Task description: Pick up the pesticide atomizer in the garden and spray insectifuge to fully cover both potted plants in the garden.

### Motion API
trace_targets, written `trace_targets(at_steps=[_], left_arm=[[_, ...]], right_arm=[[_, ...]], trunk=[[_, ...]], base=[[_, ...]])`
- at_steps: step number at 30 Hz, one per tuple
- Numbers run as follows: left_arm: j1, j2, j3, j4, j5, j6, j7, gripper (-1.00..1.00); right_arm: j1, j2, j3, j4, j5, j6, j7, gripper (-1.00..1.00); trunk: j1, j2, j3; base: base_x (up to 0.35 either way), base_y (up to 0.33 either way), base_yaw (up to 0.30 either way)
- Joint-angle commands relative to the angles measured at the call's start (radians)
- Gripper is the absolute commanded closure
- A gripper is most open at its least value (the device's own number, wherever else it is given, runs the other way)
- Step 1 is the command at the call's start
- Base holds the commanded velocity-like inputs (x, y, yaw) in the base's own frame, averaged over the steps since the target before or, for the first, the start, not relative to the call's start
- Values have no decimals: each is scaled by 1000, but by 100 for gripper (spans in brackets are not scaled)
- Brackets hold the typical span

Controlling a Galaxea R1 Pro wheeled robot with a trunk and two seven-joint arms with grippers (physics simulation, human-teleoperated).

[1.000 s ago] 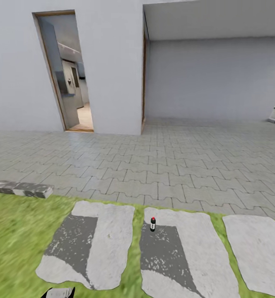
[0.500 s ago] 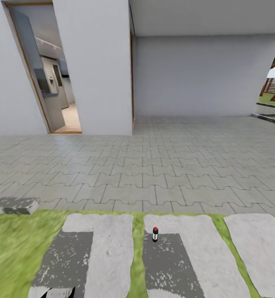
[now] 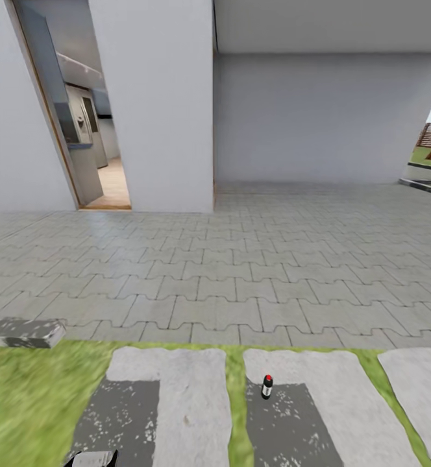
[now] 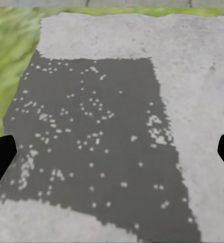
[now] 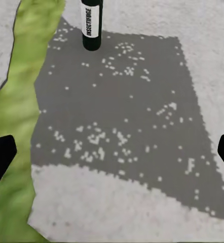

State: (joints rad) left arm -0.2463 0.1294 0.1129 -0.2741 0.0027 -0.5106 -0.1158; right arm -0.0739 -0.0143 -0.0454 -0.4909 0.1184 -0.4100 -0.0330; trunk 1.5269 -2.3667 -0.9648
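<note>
Big white wall [image 3: 150, 97] with an open doorway [image 3: 79, 130] at the back, grey paving [image 3: 241, 272] in front. Then lawn [image 3: 27, 395] with flat stepping stones [image 3: 306, 402]. Pesticide atomizer [image 3: 267, 386] standing upright near the paving-side edge of the middle stone, right where its dark patch starts. Left gripper [image 4: 112, 152] and right gripper [image 5: 112, 152] both spread wide, holding nothing, hovering over stone.

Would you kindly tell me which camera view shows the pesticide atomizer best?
The right wrist view: the pesticide atomizer stands close, its white label readable, though its top is cut off. The head view shows the whole bottle, red top included, but small, upright on a stepping stone.
</note>
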Motion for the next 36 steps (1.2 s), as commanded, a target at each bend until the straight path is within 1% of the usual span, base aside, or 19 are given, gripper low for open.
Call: trace_targets(at_steps=[1, 6, 13, 27, 36], left_arm=[[-1, -1, 8, 1, 0, -2, -10, -100], [-1, -1, 9, 1, 0, -2, -10, -100], [-1, -1, 9, 1, 0, -2, -10, -100], [-1, -1, 9, 1, 0, -2, -10, -100], [-1, -1, 8, 1, 0, -2, -10, -100]], right_arm=[[0, 0, -4, 0, 10, -3, -3, -100], [0, 0, -9, 1, 8, -1, -1, -100], [-1, 0, -10, 1, 6, 0, -1, -100], [0, 0, -10, 2, 6, 0, 1, -100], [-1, 0, -10, 2, 6, 0, 1, -100]], trunk=[[0, 0, -1], [0, 0, -1], [0, 0, 4], [0, 0, 12], [0, 0, 17]], base=[[237, 269, 0], [234, 269, -18], [133, 287, -201], [6, 304, -259], [-80, 305, -263]])
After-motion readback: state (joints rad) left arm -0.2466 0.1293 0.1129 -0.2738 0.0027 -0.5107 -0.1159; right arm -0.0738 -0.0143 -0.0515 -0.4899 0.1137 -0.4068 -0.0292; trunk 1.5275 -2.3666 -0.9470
